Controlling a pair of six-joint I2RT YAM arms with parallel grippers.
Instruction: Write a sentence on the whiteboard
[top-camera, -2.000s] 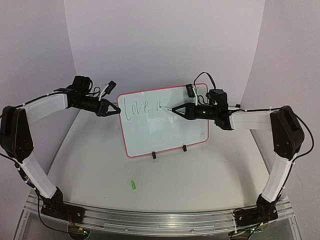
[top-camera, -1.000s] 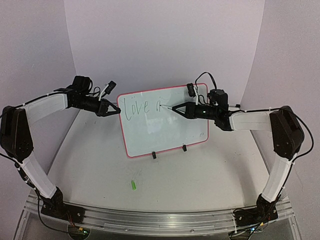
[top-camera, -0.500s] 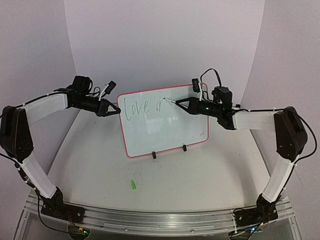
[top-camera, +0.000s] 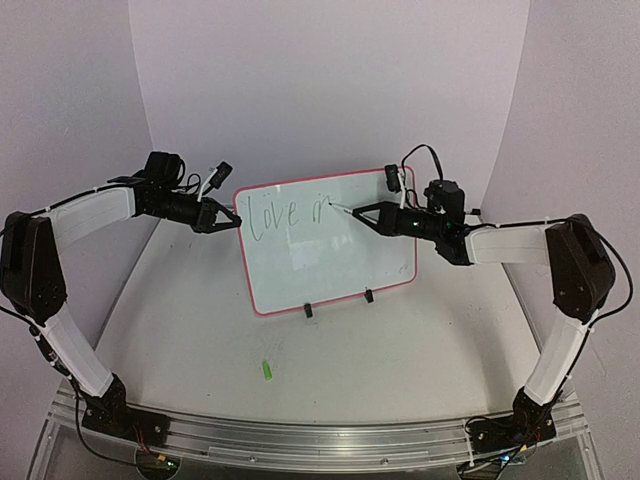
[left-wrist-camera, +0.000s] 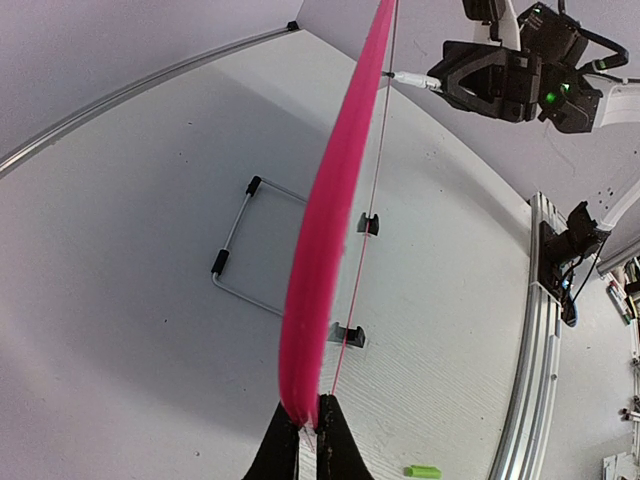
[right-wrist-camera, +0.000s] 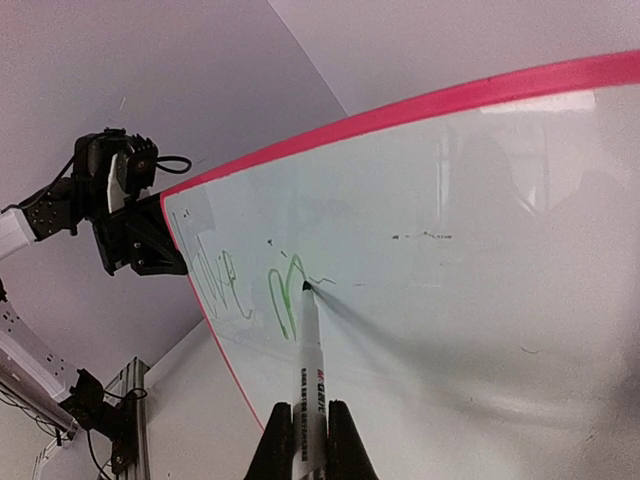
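The whiteboard (top-camera: 330, 255) stands upright on two black feet at mid-table, with a red-pink rim. Its edge shows in the left wrist view (left-wrist-camera: 330, 220) and its face in the right wrist view (right-wrist-camera: 480, 250). The sentence (top-camera: 282, 213) reads "Love" plus the first green strokes of a second word (right-wrist-camera: 285, 295). My left gripper (top-camera: 236, 222) is shut on the board's left rim (left-wrist-camera: 303, 425). My right gripper (top-camera: 362, 213) is shut on a white marker (right-wrist-camera: 311, 370) whose tip touches the board at the newest stroke (top-camera: 333, 207).
A green marker cap (top-camera: 267, 369) lies on the table in front of the board; it also shows in the left wrist view (left-wrist-camera: 423, 470). A wire stand (left-wrist-camera: 235, 255) props the board from behind. White walls enclose the back and sides.
My right gripper has moved the marker slightly right along the board, adding green strokes after "Love". The left gripper and the board have not moved.
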